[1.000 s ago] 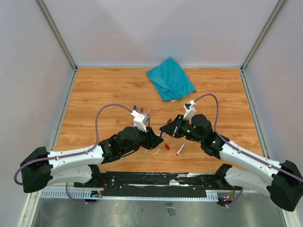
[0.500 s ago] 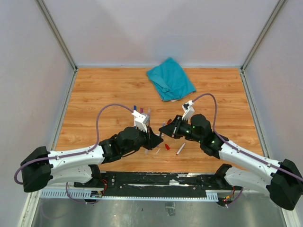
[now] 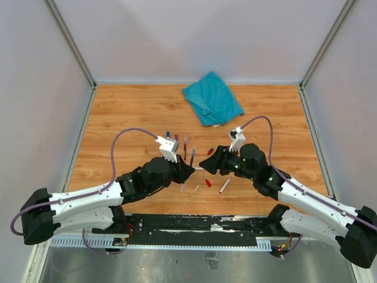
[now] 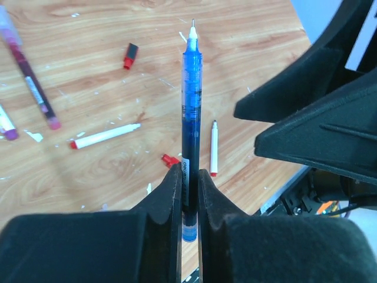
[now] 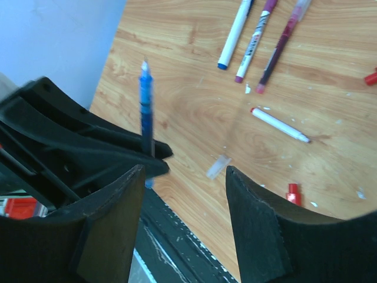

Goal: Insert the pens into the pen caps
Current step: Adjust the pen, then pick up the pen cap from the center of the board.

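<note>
1. Wooden table (image 3: 118,112): carried all loose items.

2. Teal cloth (image 3: 212,97): lay crumpled at the far side, well apart from both grippers.

3. Left arm (image 3: 88,197) and right arm (image 3: 306,197): reached inward from the near edge, their grippers facing each other above the near middle of the table.

4. Left gripper (image 4: 189,191): fingers pressed together, pinching the blue pen (image 4: 189,88) near its rear end. Most of the barrel projected beyond the fingertips, clear of the table. The bare white tip pointed away from the gripper, up and toward the far side of the table.

5. Right gripper: fingers spread, with nothing between them. In the right wrist view the blue pen stood beyond the fingertips and off to one side, not inside the gap.

6. Loose pens: a blue-tipped pen (image 5: 235,32), a purple pen (image 5: 256,41) and a dark red pen (image 5: 283,41) lay side by side on the table. A white pen (image 5: 280,125) lay apart from them, nearer the grippers.

7. Caps: a red cap (image 5: 293,193) and a clear cap (image 5: 218,166) lay on the table near the white pen, touching neither gripper.
</note>
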Robot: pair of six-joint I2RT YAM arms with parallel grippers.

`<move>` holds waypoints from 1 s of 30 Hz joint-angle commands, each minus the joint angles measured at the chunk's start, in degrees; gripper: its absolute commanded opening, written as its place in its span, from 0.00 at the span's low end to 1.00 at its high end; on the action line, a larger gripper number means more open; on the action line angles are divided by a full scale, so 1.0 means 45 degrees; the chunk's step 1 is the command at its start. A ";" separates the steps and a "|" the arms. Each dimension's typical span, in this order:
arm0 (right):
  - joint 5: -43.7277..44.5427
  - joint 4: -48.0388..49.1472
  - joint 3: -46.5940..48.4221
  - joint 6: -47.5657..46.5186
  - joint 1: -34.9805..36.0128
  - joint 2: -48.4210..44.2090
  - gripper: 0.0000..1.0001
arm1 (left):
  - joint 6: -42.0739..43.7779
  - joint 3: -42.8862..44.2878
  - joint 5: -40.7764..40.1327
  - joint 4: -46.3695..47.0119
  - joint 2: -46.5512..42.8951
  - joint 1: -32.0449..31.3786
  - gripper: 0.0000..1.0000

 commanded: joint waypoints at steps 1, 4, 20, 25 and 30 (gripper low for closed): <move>0.1222 -0.1402 0.0108 -0.0881 0.0141 -0.0700 0.60 | 0.0338 0.0469 -0.0560 -0.1104 -0.0828 0.0727 0.00; 0.1987 -0.2020 -0.0175 -0.1124 0.0112 -0.1279 0.67 | 0.0378 0.0414 0.0335 -0.1717 -0.1509 0.2212 0.01; 0.3564 -0.4482 -0.0090 -0.2795 -0.0162 -0.2583 0.99 | 0.2262 0.2189 -0.0825 -0.5986 -0.4010 0.4729 0.01; 0.2662 -0.5281 0.0888 -0.2788 0.0276 -0.0836 0.99 | 0.2779 0.2708 -0.1295 -0.6797 -0.4394 0.4729 0.00; 0.2979 -0.5004 0.1624 -0.3503 0.1645 0.1031 0.96 | 0.3247 0.3670 -0.1452 -0.7842 -0.4745 0.4729 0.00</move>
